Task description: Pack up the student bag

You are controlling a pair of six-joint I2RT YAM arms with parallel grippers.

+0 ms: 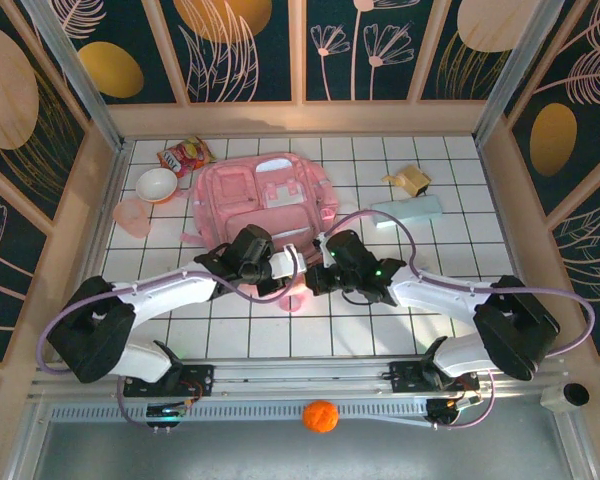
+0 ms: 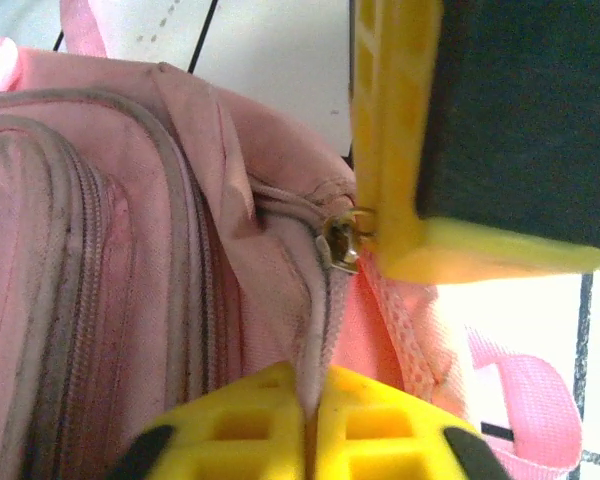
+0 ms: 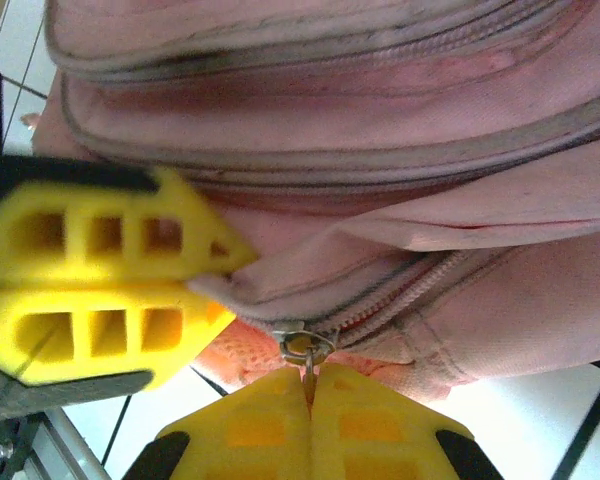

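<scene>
Pink student bag (image 1: 265, 195) lies flat on the tiled table (image 1: 430, 320), from centre toward 12 o'clock. Both arms stretch low from 7 and 5 o'clock, wrists meeting at the bag's 6 o'clock edge. Right gripper (image 3: 310, 395) pinches the metal zip pull (image 3: 306, 348); left gripper (image 2: 306, 400), at its 9 o'clock, is clamped on a fold of bag fabric

The student bag (image 1: 265, 195) is light pink, its zips (image 3: 430, 275) seemingly grey, the end effector fingers (image 3: 270, 430) yellow.
</scene>
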